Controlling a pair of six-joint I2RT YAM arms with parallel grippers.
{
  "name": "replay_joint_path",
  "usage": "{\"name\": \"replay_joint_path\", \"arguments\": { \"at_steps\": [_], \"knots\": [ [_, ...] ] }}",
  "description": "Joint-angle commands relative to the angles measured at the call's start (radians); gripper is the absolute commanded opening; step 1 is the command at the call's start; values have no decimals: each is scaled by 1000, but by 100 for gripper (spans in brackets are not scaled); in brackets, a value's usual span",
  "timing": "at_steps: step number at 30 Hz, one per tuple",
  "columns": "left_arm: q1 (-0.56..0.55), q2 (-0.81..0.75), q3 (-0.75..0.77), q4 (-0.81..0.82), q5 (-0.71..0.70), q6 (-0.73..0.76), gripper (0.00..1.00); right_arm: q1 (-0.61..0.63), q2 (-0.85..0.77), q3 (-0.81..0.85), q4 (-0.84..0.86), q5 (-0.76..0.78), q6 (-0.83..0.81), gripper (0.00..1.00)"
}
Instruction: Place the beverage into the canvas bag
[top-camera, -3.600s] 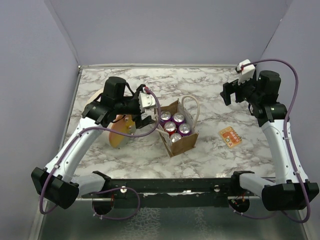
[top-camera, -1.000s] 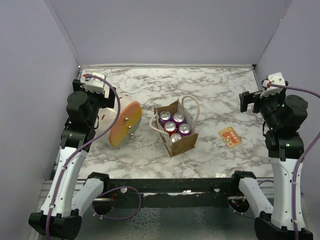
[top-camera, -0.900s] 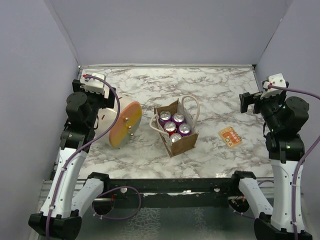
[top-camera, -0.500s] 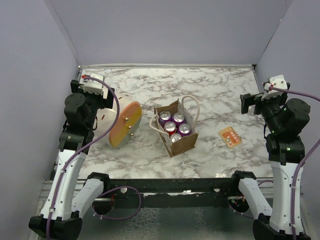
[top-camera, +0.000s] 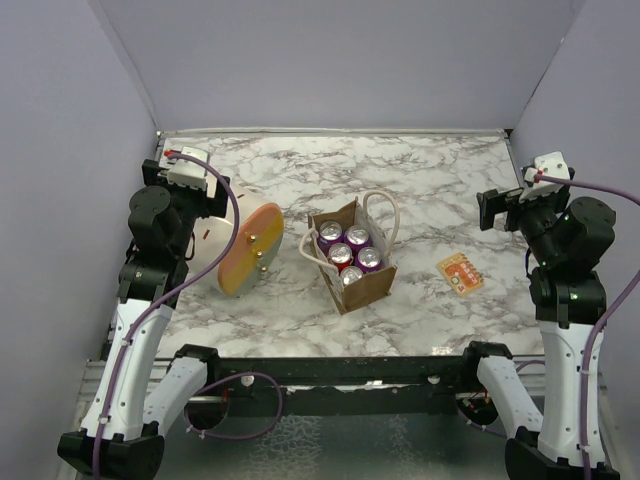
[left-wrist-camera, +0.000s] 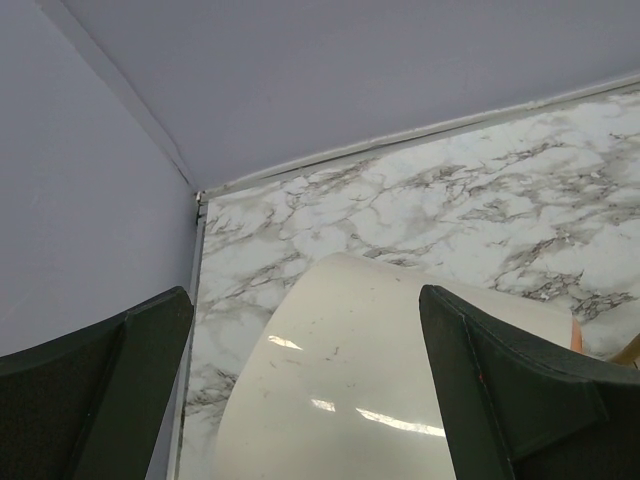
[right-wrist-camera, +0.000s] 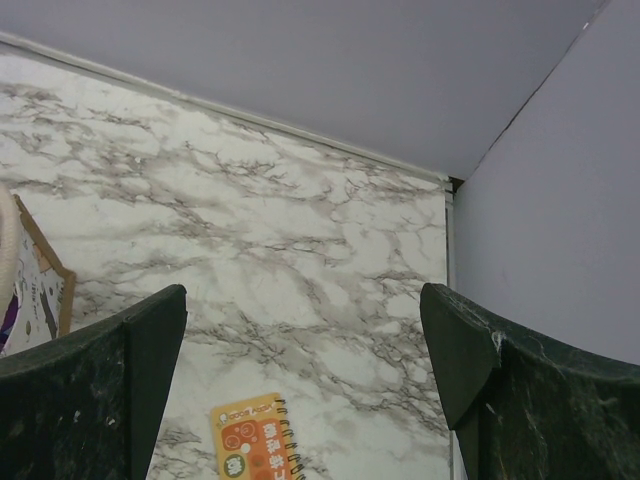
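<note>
- I hold both arms folded up at the table's (top-camera: 430, 170) side edges, well apart from the middle; I judge this is to keep the space over the bag free.
- My left gripper (left-wrist-camera: 300, 330) is spread wide with nothing between its fingers (left-wrist-camera: 110, 390). It points at the cream cylinder (top-camera: 243, 250) lying on its side, orange end toward the bag.
- My right gripper (right-wrist-camera: 305, 330) is equally wide and holds nothing. It looks across bare marble toward the back right corner, with the orange notebook (top-camera: 460, 273) below it.
- The canvas bag (top-camera: 365, 290) stands upright near the table's middle, mouth open, its rope handles (top-camera: 385, 207) fallen outward so the opening is not blocked.
- 5 cans (top-camera: 340, 254) stand upright inside it, packed together in 3 rows, tops level with the rim.
- I see no can outside the bag, so I judge the placing done.
- The bag sits between my 2 hands, nearer the left one, and touches neither; only its edge shows in my right wrist view.
</note>
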Motion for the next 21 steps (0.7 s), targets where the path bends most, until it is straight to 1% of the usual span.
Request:
{"name": "replay_joint_path", "arguments": {
  "at_steps": [1,21],
  "knots": [
    [7,-10,0,4,33,-15,99,-6,-6,1,-12,-15,-4,100],
    [12,-12,2,2,39,-29,99,-8,-28,-16,-19,-7,-18,100]
  ]
}}
